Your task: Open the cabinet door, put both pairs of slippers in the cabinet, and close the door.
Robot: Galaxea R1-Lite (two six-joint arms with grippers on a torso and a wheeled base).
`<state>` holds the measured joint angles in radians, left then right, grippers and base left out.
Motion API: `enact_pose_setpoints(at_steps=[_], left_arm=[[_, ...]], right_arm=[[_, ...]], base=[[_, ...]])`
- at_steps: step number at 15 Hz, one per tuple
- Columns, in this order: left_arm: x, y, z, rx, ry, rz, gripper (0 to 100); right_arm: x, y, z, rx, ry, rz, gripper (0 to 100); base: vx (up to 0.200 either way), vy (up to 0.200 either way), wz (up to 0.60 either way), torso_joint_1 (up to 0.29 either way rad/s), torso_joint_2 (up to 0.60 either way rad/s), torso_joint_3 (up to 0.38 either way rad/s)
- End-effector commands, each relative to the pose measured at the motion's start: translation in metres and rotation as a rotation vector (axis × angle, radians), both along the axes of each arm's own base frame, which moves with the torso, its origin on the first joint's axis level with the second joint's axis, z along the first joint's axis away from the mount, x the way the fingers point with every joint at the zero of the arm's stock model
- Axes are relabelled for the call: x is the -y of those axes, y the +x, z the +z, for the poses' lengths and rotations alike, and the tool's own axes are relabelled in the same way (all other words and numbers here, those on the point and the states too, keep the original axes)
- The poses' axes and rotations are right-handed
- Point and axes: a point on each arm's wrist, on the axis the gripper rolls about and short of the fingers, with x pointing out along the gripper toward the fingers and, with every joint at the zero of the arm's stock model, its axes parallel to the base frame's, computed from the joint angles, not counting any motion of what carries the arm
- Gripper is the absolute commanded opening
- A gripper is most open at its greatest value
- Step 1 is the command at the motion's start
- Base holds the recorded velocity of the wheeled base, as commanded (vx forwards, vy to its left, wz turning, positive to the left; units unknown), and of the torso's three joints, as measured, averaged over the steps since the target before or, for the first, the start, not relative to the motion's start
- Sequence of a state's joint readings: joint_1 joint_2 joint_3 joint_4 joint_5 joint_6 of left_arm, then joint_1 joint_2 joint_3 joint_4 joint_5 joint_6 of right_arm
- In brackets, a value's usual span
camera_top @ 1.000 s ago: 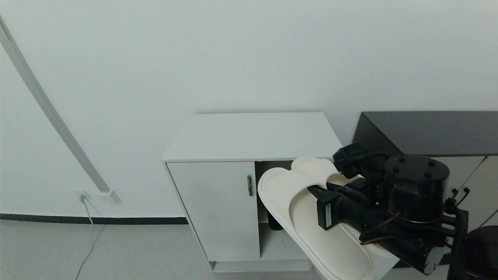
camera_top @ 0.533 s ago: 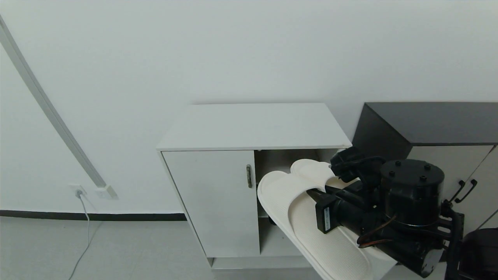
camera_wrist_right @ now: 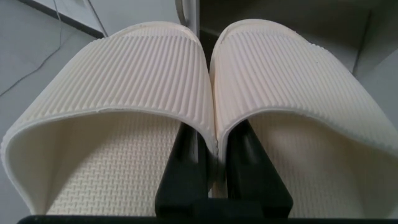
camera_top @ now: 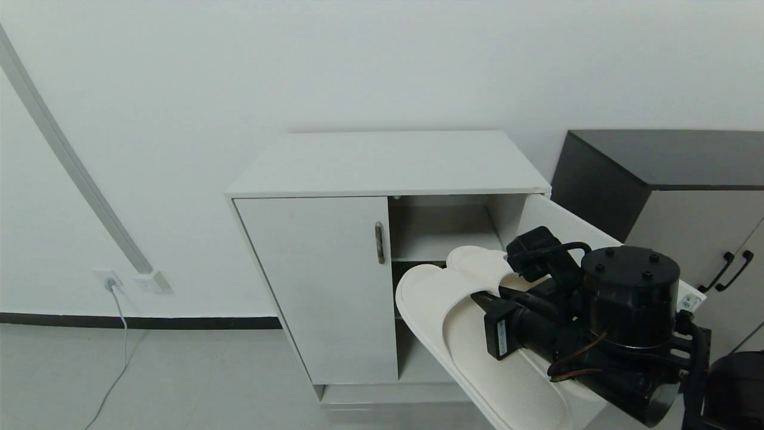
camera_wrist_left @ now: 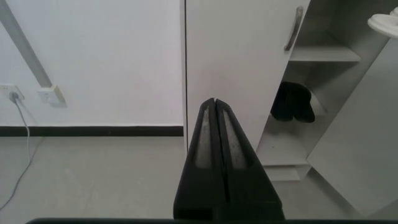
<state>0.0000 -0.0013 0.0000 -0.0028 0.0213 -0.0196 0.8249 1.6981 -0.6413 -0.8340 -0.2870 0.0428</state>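
- Shifted since 1.0 s ago: the head camera itself. The cabinet point(camera_top: 382, 161) now sits higher in its view, with the interior and the open right door point(camera_top: 567, 230) exposed. The right gripper point(camera_top: 484, 297) and its load hold the same place in the picture.
- Right jaws: clenched on the pair of cream slippers point(camera_top: 453, 310), pinching the 2 adjoining inner walls between them, toes pointing away from the jaws.
- Open compartment and shelf point(camera_top: 441, 248): directly ahead of the slipper toes; slippers are outside the cabinet.
- Left gripper point(camera_wrist_left: 214, 106): jaws closed flat together, grasping nothing.
- Closed left door point(camera_wrist_left: 236, 62): ahead of the left jaws.
- Dark item point(camera_wrist_left: 292, 102): under the shelf, in the lower compartment, beyond the left jaws; identity cannot be told.
- Dark cabinet point(camera_top: 656, 161): beside the open door.
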Motion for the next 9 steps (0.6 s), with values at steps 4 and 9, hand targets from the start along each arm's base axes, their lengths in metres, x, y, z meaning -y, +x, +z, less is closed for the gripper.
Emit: enact_pose_setpoints(at_steps=[4, 9], left_arm=[[0.0000, 0.0001, 0.0001, -0.001, 0.000, -0.001, 0], [0.0000, 0.0001, 0.0001, -0.001, 0.000, 0.000, 0]], right_arm=[[-0.0010, 0.0001, -0.0030, -0.007, -0.007, 0.002, 0], [0.0003, -0.0004, -0.0061, -0.006, -0.032, 0.005, 0]], base=[[0.000, 0.000, 0.00, -0.190, 0.51, 0.317], [0.000, 0.000, 0.00, -0.161, 0.48, 0.316]])
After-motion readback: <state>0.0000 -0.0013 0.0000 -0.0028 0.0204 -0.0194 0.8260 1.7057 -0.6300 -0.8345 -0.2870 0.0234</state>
